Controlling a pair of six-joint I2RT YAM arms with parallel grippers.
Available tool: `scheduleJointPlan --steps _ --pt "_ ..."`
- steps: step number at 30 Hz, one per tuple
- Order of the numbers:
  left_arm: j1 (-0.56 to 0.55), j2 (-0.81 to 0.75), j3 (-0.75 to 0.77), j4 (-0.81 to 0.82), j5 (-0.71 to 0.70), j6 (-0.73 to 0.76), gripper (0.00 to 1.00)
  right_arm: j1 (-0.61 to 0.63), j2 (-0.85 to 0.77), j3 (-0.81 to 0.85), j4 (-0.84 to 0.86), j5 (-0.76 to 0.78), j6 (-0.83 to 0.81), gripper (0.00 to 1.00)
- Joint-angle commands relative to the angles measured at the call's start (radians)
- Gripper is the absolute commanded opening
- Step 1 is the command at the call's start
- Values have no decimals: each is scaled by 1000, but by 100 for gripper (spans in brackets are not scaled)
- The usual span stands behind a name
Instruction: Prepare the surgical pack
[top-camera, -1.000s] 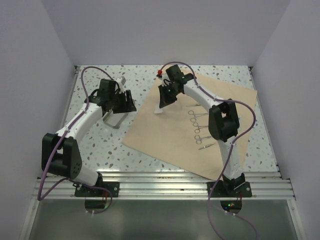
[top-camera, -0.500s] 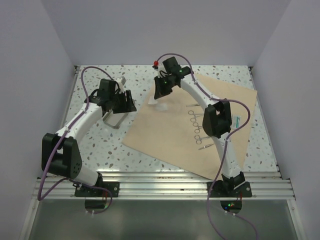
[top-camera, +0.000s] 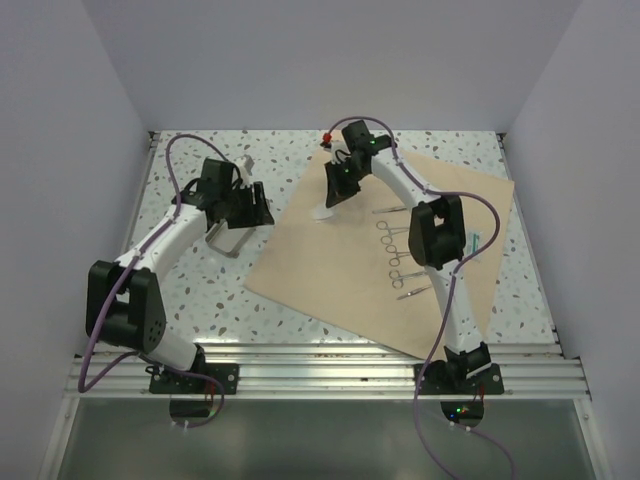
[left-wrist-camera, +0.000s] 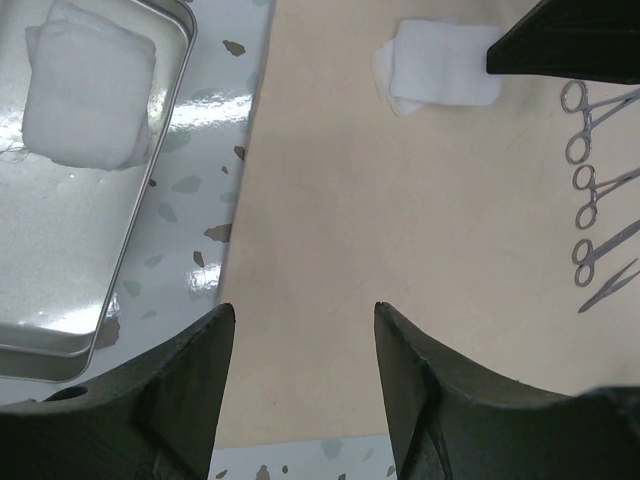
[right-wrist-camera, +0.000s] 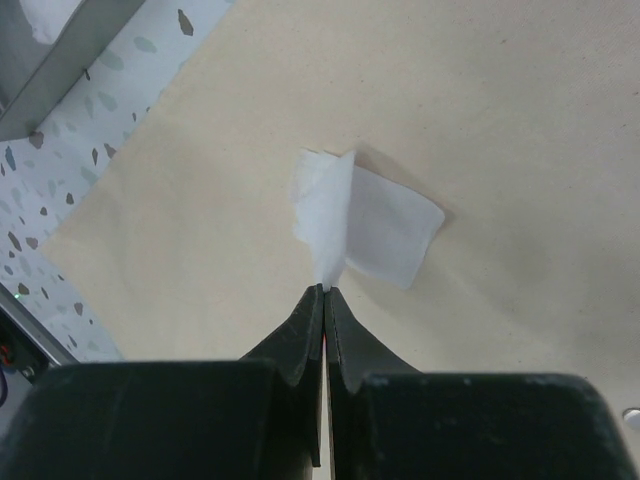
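One gauze square (right-wrist-camera: 385, 230) pinched in my right gripper (right-wrist-camera: 325, 290) over the wrap sheet (top-camera: 350, 270).
My right gripper is clenched on the square's edge, and the rest of it droops onto the wrap sheet near its left edge, the side toward the tray (left-wrist-camera: 150, 200). My left gripper (left-wrist-camera: 305, 320) hangs released and empty by the tray on the desk (top-camera: 190, 270), where a stack of gauze (left-wrist-camera: 85, 95) lies inside. The instruments (top-camera: 397, 250) lie in a row on the sheet further right. I judge the gauze step is in hand, though I cannot tell whether this square is being laid down or picked up. The next move calls for either a clean release flat on the sheet, or a lift clear that does not drag the sheet.
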Motion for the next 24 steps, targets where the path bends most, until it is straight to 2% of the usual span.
scheduleJointPlan --steps 1,7,14,24 --pt "2 18 15 43 28 7 62 3 -13 -10 -34 -18 -41 0" --pt "2 18 18 40 29 17 62 4 1 4 -31 -40 -45 0" --pt "2 17 17 39 28 20 63 18 -102 -58 -3 -94 -42 0" --pt "2 21 11 51 42 23 63 60 -145 -48 1 -110 -42 0"
